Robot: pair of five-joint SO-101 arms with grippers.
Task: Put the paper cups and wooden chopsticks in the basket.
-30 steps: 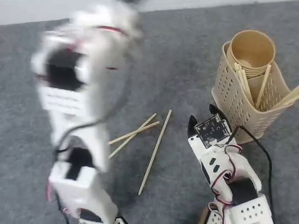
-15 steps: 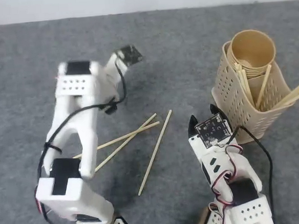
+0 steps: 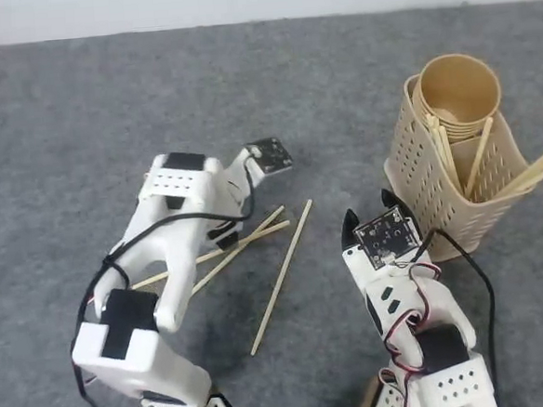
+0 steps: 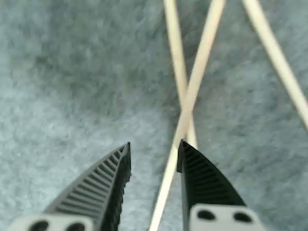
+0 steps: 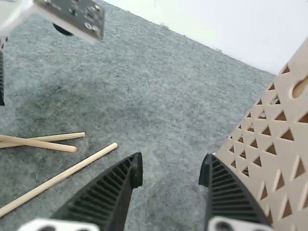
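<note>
Two crossed wooden chopsticks [image 3: 255, 234] and a single one [image 3: 281, 275] lie on the grey carpet. My left arm [image 3: 182, 196] bends down over the crossed pair. In the left wrist view my left gripper [image 4: 154, 146] is open just above the carpet, and the crossed chopsticks [image 4: 185, 96] run past the inner side of one finger [image 4: 202, 178]. The beige basket [image 3: 438, 187] at the right holds stacked paper cups [image 3: 457, 88] and several chopsticks. My right gripper [image 3: 366, 217] stands open and holds nothing beside the basket [image 5: 274, 149], also open in its own view [image 5: 172, 161].
Grey carpet covers the whole surface, with a white wall edge at the back. The left arm's wrist board [image 5: 72, 17] shows far off in the right wrist view. Open carpet lies between the loose chopsticks [image 5: 62, 175] and the basket.
My left arm has swung down, from raised high to low over the crossed chopsticks. The right arm, basket and chopsticks have not moved.
</note>
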